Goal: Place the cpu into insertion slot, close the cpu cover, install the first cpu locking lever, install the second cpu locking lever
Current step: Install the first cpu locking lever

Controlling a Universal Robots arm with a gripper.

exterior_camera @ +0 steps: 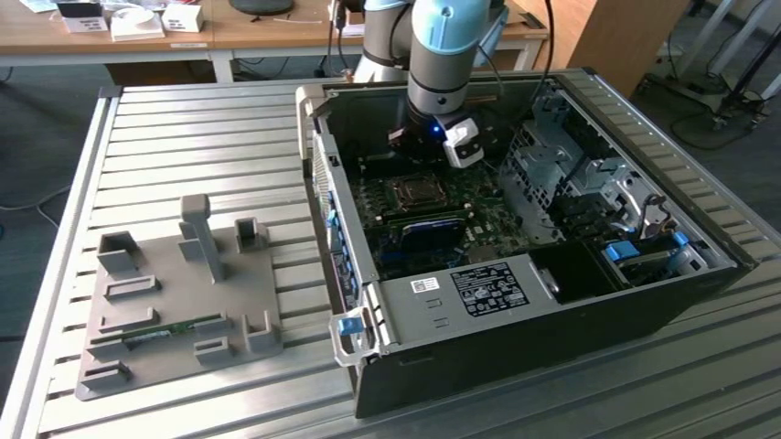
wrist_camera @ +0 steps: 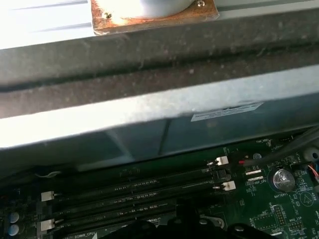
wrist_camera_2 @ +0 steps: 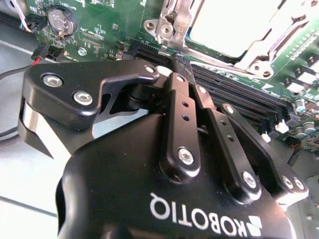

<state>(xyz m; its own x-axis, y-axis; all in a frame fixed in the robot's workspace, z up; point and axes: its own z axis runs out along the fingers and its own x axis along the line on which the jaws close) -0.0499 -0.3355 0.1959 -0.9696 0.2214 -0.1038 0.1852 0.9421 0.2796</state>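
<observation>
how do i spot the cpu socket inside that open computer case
Start at the big black computer case lying open on the slatted metal table, and find the dark green motherboard on its floor. Just below the grey robot arm's gripper sits the insertion slot, a small square socket under a silvery metal frame. Unlike the long narrow black memory slots beside it, it is square and metal-rimmed.

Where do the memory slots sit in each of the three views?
Exterior view: memory slots just below the socket in the picture.
Second wrist view: slots run alongside the socket.
First wrist view: slots run along the case wall.
Shared landmark: coin cell, in both wrist views.
</observation>
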